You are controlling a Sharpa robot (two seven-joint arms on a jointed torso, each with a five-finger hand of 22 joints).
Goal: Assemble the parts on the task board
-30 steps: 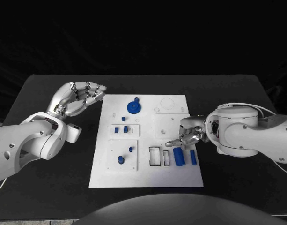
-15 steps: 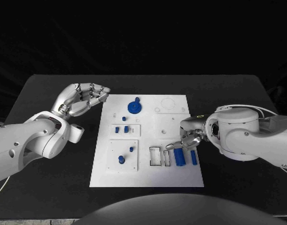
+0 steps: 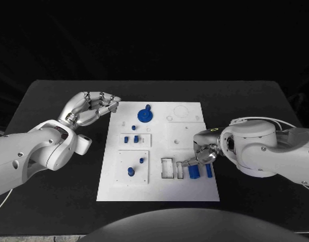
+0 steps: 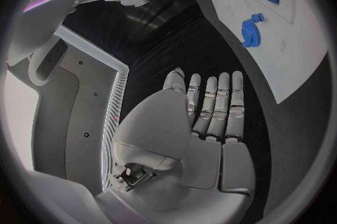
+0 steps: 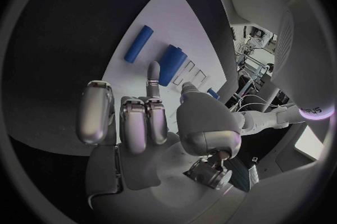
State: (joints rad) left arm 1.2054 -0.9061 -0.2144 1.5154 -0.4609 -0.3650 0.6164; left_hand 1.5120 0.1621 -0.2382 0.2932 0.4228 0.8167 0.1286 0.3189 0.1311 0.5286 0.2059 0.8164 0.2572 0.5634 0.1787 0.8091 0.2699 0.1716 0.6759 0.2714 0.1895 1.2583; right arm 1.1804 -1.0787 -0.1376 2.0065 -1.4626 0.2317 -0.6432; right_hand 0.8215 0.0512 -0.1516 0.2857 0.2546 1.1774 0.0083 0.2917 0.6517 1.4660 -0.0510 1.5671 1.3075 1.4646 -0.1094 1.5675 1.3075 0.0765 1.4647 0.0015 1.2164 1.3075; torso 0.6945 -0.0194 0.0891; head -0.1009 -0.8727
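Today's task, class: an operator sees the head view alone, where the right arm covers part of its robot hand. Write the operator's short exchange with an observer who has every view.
Operator: Is the right robot hand holding a part?
Observer: No. The right wrist view shows it empty, with one finger reaching out beside the thick blue cylinder, which lies flat on the task board.
Operator: And the left robot hand?
Observer: Its wrist view shows straight fingers lying side by side and a bare palm, with nothing held.
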